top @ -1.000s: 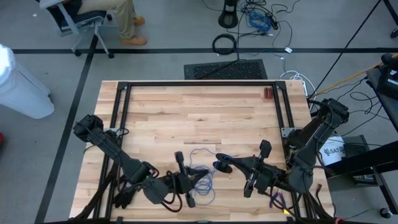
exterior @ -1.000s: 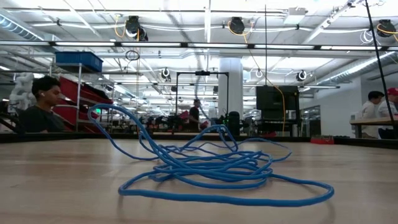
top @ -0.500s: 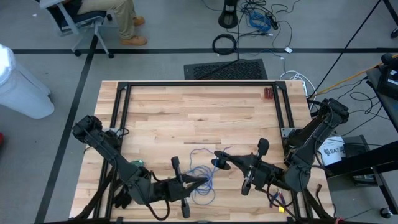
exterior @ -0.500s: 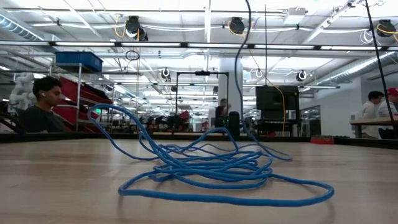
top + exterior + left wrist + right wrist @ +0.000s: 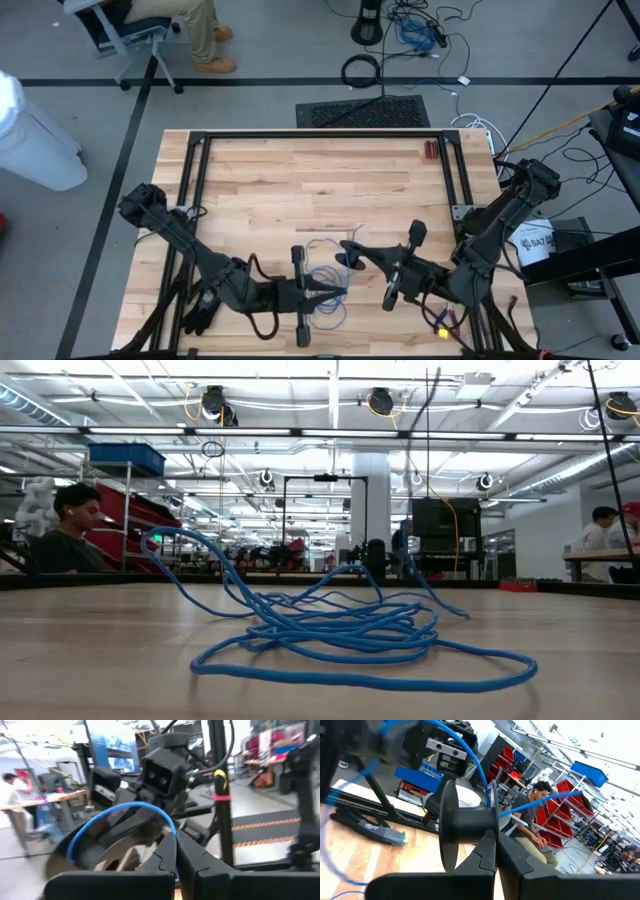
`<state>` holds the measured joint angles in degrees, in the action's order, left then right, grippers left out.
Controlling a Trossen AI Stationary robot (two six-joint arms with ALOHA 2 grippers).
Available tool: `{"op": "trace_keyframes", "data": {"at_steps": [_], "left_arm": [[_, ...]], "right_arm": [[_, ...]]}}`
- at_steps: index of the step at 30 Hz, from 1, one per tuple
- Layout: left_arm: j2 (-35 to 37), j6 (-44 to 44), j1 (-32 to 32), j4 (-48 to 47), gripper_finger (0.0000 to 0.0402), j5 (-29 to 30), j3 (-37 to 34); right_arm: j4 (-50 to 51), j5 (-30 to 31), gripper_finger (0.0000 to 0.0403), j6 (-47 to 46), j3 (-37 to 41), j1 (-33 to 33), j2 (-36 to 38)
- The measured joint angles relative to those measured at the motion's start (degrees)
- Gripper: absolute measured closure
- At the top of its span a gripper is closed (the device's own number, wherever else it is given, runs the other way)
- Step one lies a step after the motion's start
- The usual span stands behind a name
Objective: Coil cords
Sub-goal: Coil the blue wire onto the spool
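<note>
The wooden table point(image 5: 300, 180) is carrying both dark arms at its near edge, and between them the thin blue cord point(image 5: 322, 275) is lying as a loose, sprawling tangle, which in the low view point(image 5: 340, 635) is spreading in uneven loops and not forming a tidy bundle. The left gripper point(image 5: 335, 291) is pinching a strand of the cord between closed fingers, a blue arc rising from its tips in its wrist view point(image 5: 175, 847), while the right gripper point(image 5: 350, 247) is clenched on the rim of a dark spool held up above the table, the cord running over the spool at its fingertips. Coiling is looking barely begun: most of the cord is lying unwound on the wood, so nearly all the gathering into a neat round is left to do.
</note>
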<state>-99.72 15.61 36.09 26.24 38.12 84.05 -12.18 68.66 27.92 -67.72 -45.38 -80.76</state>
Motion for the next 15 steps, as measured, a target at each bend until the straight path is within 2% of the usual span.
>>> {"op": "trace_keyframes", "data": {"at_steps": [15], "left_arm": [[-2.89,-3.32,-4.7,0.48,0.04,-4.59,0.0]], "right_arm": [[0.03,0.58,0.0403,-1.86,0.0,0.67,-0.01]]}}
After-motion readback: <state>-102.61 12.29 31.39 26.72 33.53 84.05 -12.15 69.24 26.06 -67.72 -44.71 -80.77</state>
